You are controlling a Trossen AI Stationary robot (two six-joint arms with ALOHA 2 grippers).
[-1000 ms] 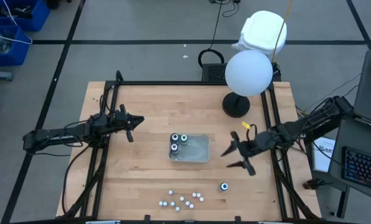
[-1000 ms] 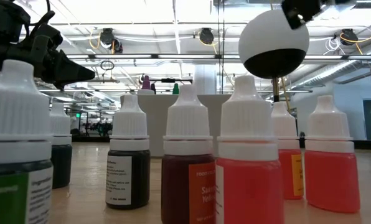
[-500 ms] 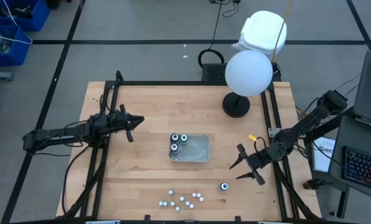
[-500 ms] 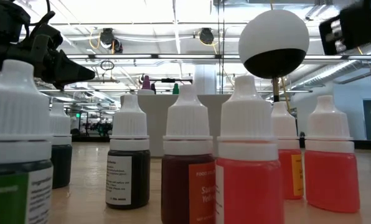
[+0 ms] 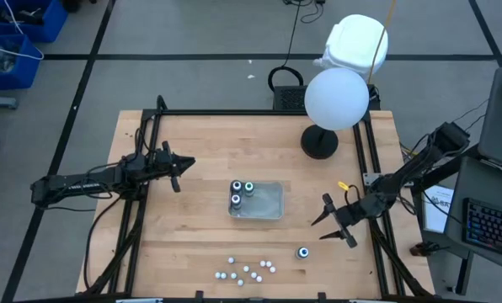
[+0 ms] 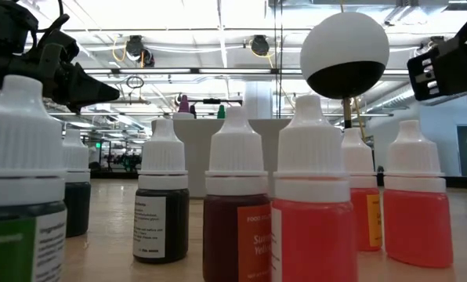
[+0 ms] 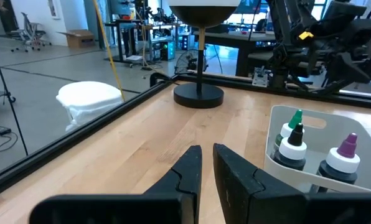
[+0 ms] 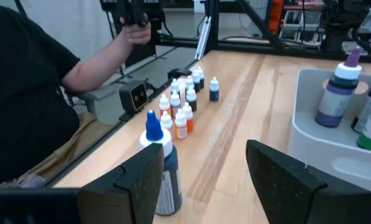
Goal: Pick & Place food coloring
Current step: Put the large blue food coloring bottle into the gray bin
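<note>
Three food coloring bottles [image 5: 240, 191] stand upright in the clear tray [image 5: 270, 202] at mid-table. A fourth food coloring bottle [image 5: 303, 252], blue-topped, stands alone on the wood near the near edge; in the right wrist view the same bottle [image 8: 159, 165] is just ahead of one finger. My right gripper [image 5: 318, 229] is open and hovers just beside this lone bottle, on its far-right side, touching nothing. My left gripper [image 5: 177, 168] is shut and waits left of the tray; its wrist view shows the tray's bottles [image 7: 292, 147].
A cluster of small dropper bottles [image 5: 247, 269] stands at the near edge, close to the low camera [image 6: 237, 211]. A white globe lamp [image 5: 336, 98] stands on a black base [image 5: 319, 141] at the far right. A person's arm [image 8: 79, 68] shows beyond the near edge.
My right gripper has moved toward the table's near edge and a little right, away from the tray and closer to the lone blue-topped bottle, staying open. Over the last half second it has hardly shifted. The bottles and tray have stayed put.
</note>
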